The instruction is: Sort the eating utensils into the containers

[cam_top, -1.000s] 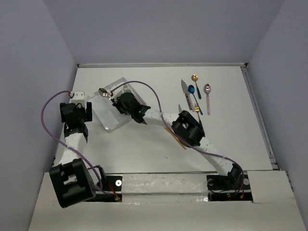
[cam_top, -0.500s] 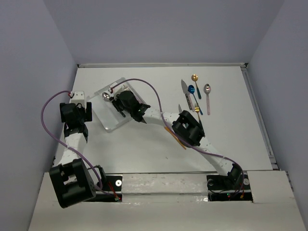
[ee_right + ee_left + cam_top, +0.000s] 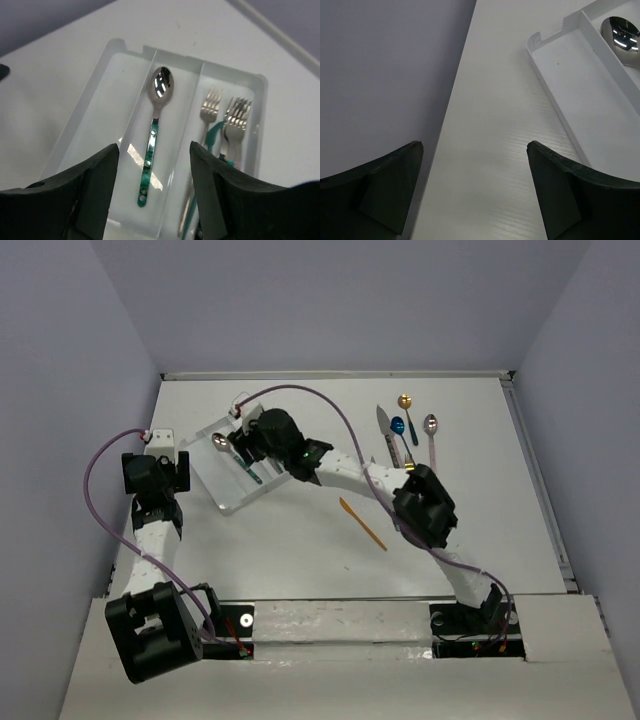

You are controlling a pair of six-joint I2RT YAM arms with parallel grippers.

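One teal-handled spoon (image 3: 152,140) occupies the middle compartment of the tray (image 3: 97,122).

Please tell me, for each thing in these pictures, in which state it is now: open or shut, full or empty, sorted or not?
left tool: open, holds nothing.
right tool: open, empty, above the tray.
tray: one outer compartment empty.
teal-handled spoon: lying in the middle compartment.
forks: lying in the other outer compartment.
orange utensil: on the table, not sorted.
loose utensils: on the table, not sorted.
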